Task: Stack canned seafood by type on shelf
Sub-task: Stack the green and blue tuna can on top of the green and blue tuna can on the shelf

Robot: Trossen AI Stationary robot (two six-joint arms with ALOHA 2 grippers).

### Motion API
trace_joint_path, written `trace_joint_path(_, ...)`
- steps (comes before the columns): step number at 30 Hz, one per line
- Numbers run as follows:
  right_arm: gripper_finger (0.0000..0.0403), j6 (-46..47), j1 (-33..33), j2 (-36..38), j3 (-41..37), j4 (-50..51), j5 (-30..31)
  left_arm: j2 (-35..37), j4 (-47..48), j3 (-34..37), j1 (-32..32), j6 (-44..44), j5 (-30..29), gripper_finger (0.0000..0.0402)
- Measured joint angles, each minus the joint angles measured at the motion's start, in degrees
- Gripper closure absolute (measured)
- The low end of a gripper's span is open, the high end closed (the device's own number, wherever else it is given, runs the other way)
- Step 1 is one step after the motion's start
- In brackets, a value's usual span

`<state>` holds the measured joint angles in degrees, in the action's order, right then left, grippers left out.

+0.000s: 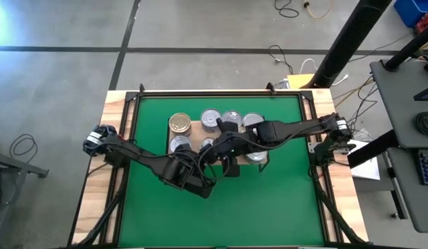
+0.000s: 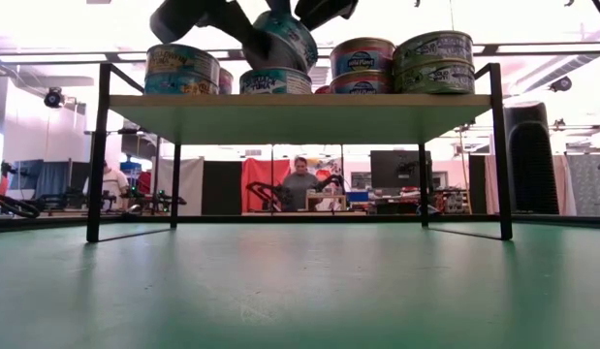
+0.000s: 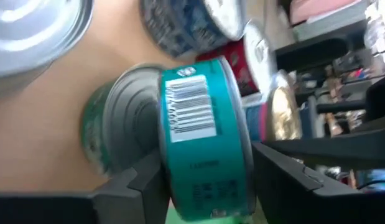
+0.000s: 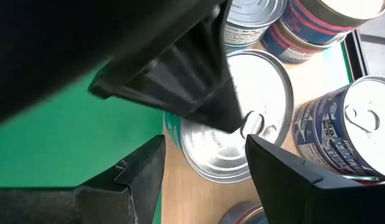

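Note:
The shelf (image 2: pixel 300 116) stands on the green mat (image 1: pixel 269 200) with several tins of canned seafood on its board. My left gripper (image 3: pixel 208 180) reaches in from the mat's near left and is shut on a teal tin (image 2: pixel 283 39). That tin tilts on top of another teal tin (image 2: pixel 275 81) with a silver lid (image 3: pixel 127 118). My right gripper (image 4: pixel 204 155) comes from the right and hangs open just above a silver-lidded tin (image 4: pixel 242 118), close beside my left gripper, with nothing between its fingers. My left gripper pinches the teal tin between its two fingers (image 3: pixel 148 177), one on each flat end, with the barcode wall (image 3: pixel 189 115) facing the wrist camera. The fingers slant down from the mat's near side. The tin is tilted on edge, its lower rim on the tin beneath.
More tins fill the shelf: a gold-lidded one (image 1: pixel 179 123) at the far left, silver-lidded ones (image 1: pixel 232 117) along the far side and a two-high stack (image 2: pixel 435 60) at the right. The two arms cross closely over the shelf. A person (image 2: pixel 300 184) sits in the room beyond.

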<state>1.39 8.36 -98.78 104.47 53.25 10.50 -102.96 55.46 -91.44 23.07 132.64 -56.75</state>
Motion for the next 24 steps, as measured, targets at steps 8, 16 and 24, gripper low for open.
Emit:
trace_joint_path(8,0.0187,-2.2,0.0,0.0,-0.1,-0.2,0.0,-0.4,0.0,0.0,0.1,0.3,6.8,0.0146)
trace_joint_path(16,0.0190,-3.0,0.0,0.6,-0.1,-0.3,0.1,-0.3,-0.1,0.0,0.1,0.3,7.4,0.0105)
trace_joint_path(24,0.0190,-4.5,1.1,4.3,-0.1,-0.2,0.2,-0.3,2.2,-2.1,0.0,-0.2,11.2,0.0103)
